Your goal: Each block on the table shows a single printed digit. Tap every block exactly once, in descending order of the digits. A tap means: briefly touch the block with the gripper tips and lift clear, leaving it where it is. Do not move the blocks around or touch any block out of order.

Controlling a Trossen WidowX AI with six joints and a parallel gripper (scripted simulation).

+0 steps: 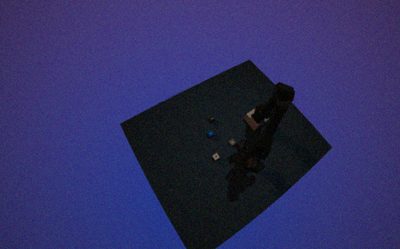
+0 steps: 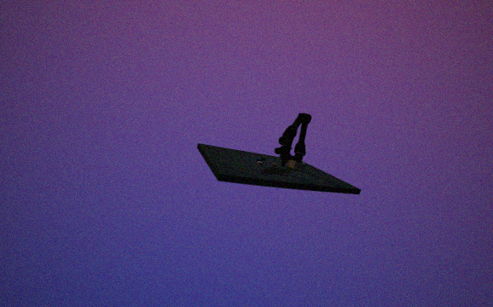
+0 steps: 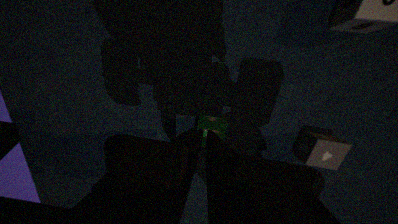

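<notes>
My gripper (image 3: pixel 205 133) (image 1: pixel 244 158) points down at the dark table (image 1: pixel 172 145), with its dark fingers drawn together to a thin slit. A small green block (image 3: pixel 211 123) shows just past the fingertips, mostly hidden by them. No block fills the gap between the fingers. A pale block (image 3: pixel 326 153) (image 1: pixel 232 142) lies close to the left of the gripper. A white block (image 1: pixel 215 156), a blue block (image 1: pixel 210 133) and a dark block (image 1: pixel 212 120) lie further left. A larger tan block (image 1: pixel 252 120) (image 3: pixel 367 15) sits by the arm. The digits are too dim to read.
The scene is very dark. The folded arm (image 1: pixel 273 111) (image 2: pixel 293 136) stands over the right part of the table and hides the floor around the green block. The table edge (image 2: pixel 272 183) drops off into purple background on all sides.
</notes>
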